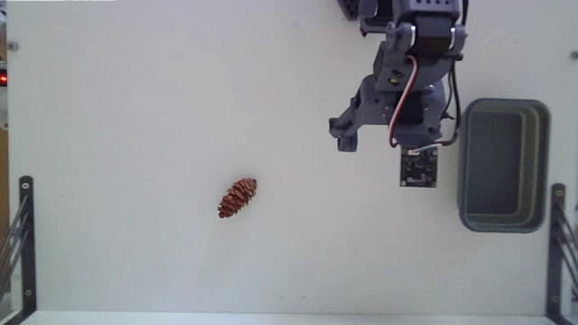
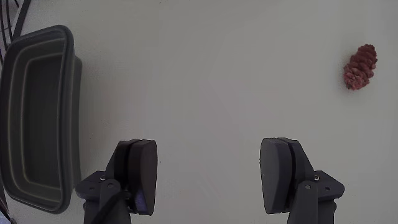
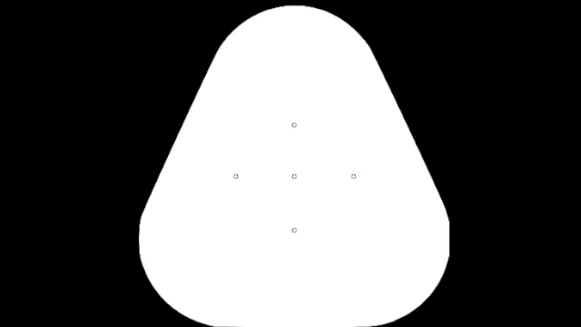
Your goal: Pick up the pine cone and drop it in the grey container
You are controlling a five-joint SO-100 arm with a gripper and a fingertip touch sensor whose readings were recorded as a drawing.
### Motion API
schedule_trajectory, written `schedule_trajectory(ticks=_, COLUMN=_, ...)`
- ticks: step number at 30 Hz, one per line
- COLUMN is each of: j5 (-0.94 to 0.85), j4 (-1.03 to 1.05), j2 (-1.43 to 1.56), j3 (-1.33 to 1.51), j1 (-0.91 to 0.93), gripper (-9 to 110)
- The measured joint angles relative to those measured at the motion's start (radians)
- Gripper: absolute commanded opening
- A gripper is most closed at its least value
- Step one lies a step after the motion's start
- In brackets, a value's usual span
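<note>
Fixed view, L to R: black bracket [image 1: 25, 236] on the table's left edge at abt 8 o'clock. Pine cone [image 1: 237, 198] lies on the white table [image 1: 135, 108], just below centre-left, abt 7 o'clock from frame centre, long axis tilted toward 1–2 o'clock, nothing touching it. Grey arm [image 1: 411, 63] enters from the top edge at abt 1 o'clock, w/ red-white wires down its front and a small dark circuit board [image 1: 419, 167] at its lower end. Grey container [image 1: 504, 165] sits at 3 o'clock, just beside the arm on its right, long side running up-down, upright, inside looks bare. Second black bracket [image 1: 559, 244] at the right edge, abt 4 o'clock. Cone is well apart from arm and tub.

Wrist view, L to R: the container [image 2: 37, 118] fills the left side at 9 o'clock, dark inside w/ stepped walls and thick rim. Gripper [image 2: 208, 174] comes in from the bottom edge at 6 o'clock; jaws spread wide, left finger [image 2: 140, 174] and right finger [image 2: 280, 174] w/ only bare table between them, gripping nothing. The cone [image 2: 360, 66] sits at abt 2 o'clock near the right edge, reddish-brown scales showing, well clear of the right finger.
</note>
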Motion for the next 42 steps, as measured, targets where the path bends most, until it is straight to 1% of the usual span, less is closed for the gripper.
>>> schedule_trajectory(ticks=12, j5=0.0, j4=0.0, j2=0.0, j3=0.0, j1=0.075, gripper=110)
schedule_trajectory(ticks=20, j5=0.0, j4=0.0, j2=0.0, j3=0.0, j1=0.163, gripper=110)
schedule_trajectory(ticks=42, j5=0.0, j4=0.0, j2=0.0, j3=0.0, j1=0.46, gripper=110)
